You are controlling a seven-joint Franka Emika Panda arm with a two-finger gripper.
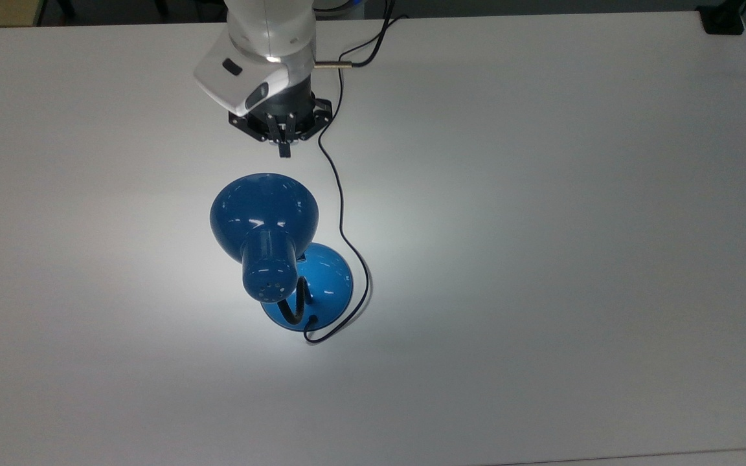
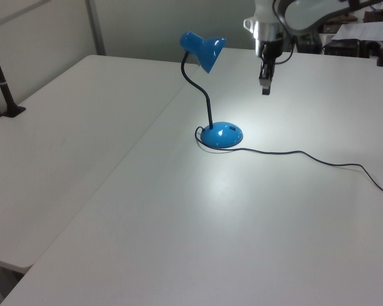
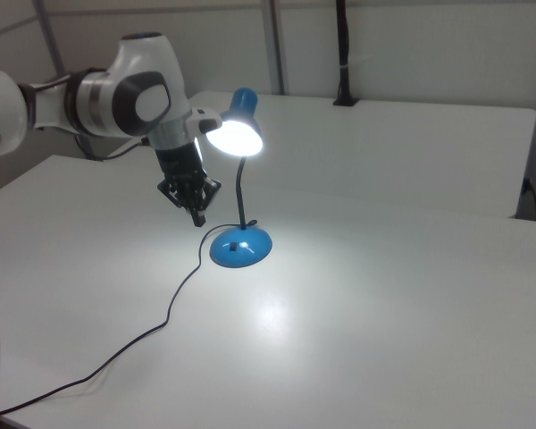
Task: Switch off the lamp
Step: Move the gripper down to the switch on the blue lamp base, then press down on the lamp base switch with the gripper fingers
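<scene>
From above, in the top view, the lamp (image 1: 280,252) stands near the middle of a smooth matte white table (image 1: 574,226). Its glossy blue bell-shaped shade hides part of the round blue base, and small vent holes dot the shade's narrow cap. A thin black cord (image 1: 340,194) snakes from the base toward the table's far edge. The gripper (image 1: 283,150) points down just beyond the shade's rim, its dark fingers pressed together with no gap between them, below a rounded white wrist.

Seen in the left view, the black gooseneck curves up from the base (image 2: 221,134), and the gripper (image 2: 265,90) hangs above the table to the left view's right of the shade.

Over in the right view, the shade's mouth (image 3: 235,136) glows bright, casting a pale pool on the tabletop, and the gripper (image 3: 198,218) hangs just beside the lamp, apart from it.
</scene>
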